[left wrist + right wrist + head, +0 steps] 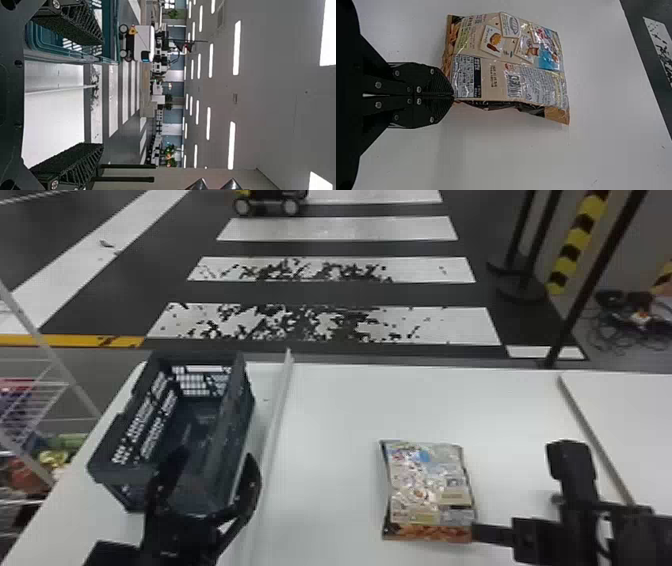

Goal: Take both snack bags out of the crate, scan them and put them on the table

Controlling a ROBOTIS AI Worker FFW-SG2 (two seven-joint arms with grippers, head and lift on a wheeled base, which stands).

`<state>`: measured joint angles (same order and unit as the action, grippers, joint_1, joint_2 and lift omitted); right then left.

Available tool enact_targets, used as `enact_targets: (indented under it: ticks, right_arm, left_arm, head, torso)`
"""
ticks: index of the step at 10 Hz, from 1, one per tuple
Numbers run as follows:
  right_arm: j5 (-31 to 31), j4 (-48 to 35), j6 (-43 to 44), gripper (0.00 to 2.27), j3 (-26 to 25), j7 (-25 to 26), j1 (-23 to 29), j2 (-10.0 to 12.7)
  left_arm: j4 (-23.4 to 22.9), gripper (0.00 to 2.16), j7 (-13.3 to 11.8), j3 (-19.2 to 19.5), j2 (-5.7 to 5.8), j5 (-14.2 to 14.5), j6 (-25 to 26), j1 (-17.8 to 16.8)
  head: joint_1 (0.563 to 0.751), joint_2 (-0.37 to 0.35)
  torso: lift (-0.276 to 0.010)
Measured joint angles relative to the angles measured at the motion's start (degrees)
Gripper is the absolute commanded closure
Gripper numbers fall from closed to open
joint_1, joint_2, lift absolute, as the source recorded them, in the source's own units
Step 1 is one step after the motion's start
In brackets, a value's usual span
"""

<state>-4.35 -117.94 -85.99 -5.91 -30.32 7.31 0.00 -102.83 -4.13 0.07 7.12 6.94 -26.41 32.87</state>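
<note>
Your right fingers [429, 81] pinch a snack bag [427, 485] by one corner over the surface [340, 415]; likely light, slick and crushable, it suits a seam hold. Your left fingers [71, 162] part at the crate [236, 405].

L gripper [212, 465]: fingers spread wide; R gripper [476, 534]: in from R edge, fingers tog.

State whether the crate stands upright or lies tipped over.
Upright: the crate stands on the table with its open top facing up.
</note>
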Motion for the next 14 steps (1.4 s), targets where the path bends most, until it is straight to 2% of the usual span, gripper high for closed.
enact_targets:
  ticks: [3,7,14]
  right_arm:
    - [1.7,0.0,-0.5,2.19,-1.4,-0.7,0.0,0.0]
    - [1.2,0.0,2.0,2.19,-2.2,0.8,0.0,0.0]
    - [0.4,4.3,5.1,2.19,-0.8,1.5,-1.2,0.0]
  left_arm:
    - [-0.1,0.08,0.0,-0.1,0.03,0.0,0.0,0.0]
    - [-0.2,0.08,0.0,-0.2,0.15,-0.1,0.0,0.0]
    - [-0.1,0.08,0.0,0.0,0.02,0.0,0.0,0.3]
  head:
    - [0.695,0.082]
    - [0.695,0.06]
    - [0.695,0.068]
  torso:
    - [-0.091]
    - [-0.091]
    - [-0.091]
